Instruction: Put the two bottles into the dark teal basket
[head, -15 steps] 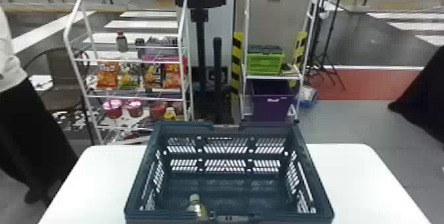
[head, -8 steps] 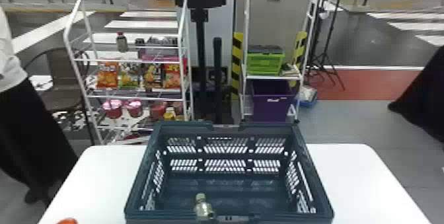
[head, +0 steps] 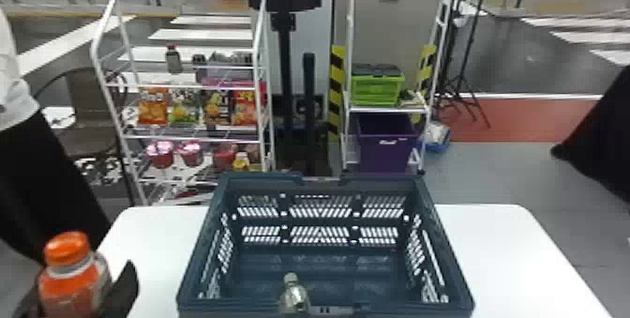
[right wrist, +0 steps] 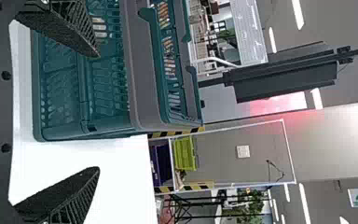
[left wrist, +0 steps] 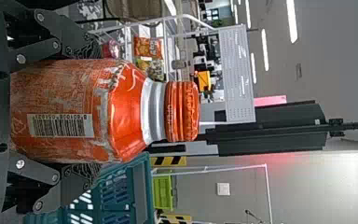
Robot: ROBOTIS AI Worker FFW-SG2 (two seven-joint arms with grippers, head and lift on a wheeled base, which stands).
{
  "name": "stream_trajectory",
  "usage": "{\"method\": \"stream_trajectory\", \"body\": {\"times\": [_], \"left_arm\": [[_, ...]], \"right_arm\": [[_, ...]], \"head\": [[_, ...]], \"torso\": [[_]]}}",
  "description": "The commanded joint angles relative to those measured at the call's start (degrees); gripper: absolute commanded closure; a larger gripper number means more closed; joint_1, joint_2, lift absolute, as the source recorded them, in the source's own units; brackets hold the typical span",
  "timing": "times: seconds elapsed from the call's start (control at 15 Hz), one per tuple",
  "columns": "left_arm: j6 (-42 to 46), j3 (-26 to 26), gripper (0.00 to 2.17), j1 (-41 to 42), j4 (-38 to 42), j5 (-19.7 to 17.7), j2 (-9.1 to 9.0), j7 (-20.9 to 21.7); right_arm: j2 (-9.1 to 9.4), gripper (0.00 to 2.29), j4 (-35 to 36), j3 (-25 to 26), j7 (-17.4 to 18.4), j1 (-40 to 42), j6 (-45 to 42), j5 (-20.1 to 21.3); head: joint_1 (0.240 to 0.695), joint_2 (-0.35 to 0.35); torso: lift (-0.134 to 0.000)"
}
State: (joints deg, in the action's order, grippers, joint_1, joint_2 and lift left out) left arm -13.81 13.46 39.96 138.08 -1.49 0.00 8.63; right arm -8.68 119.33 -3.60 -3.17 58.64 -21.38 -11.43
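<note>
At the lower left of the head view, my left gripper (head: 89, 293) holds an orange bottle (head: 70, 277) upright, left of the dark teal basket (head: 323, 310). The left wrist view has the orange bottle (left wrist: 121, 112) between the fingers of my left gripper (left wrist: 81, 112), which is shut on it, cap pointing away. A clear bottle (head: 294, 296) with a pale cap is at the basket's near side, its lower part hidden by the near rim. In the right wrist view, my right gripper (right wrist: 98, 112) stands open with nothing between its fingers, beside the basket (right wrist: 144, 70).
The basket stands on a white table (head: 511, 256). Behind the table are a white rack (head: 187, 136) with snack bags and a second rack holding a green crate (head: 377, 91) and a purple bin (head: 386, 148).
My left gripper has risen into the head view from the lower left with the orange bottle. The clear bottle has shifted a little to the right and changed its lean inside the basket.
</note>
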Motion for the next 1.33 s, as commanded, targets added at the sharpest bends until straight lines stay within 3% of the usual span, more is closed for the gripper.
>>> {"method": "stream_trajectory", "body": {"times": [0.0,0.4,1.13,1.27], "left_arm": [[-5.7,-0.8,2.15,-4.7,2.3,1.1,-0.15,1.7],[-8.3,-6.5,2.15,-18.7,-2.6,2.5,-0.15,11.0],[-9.2,-16.7,2.15,-42.9,-31.5,9.9,-0.15,24.0],[-17.1,-18.1,2.15,-47.3,-34.8,12.4,-0.15,28.5]], "right_arm": [[0.15,0.01,-0.7,-0.2,0.0,0.3,-0.1,0.8],[0.86,0.01,-1.6,-1.4,1.1,1.0,2.0,4.5],[1.12,0.02,-3.5,-2.1,2.6,2.4,4.5,5.5],[1.73,0.02,-3.9,-2.1,2.6,3.1,3.8,6.4]], "head": [[0.499,0.000],[0.499,0.000],[0.499,0.000],[0.499,0.000]], "torso": [[0.000],[0.000],[0.000],[0.000]]}}
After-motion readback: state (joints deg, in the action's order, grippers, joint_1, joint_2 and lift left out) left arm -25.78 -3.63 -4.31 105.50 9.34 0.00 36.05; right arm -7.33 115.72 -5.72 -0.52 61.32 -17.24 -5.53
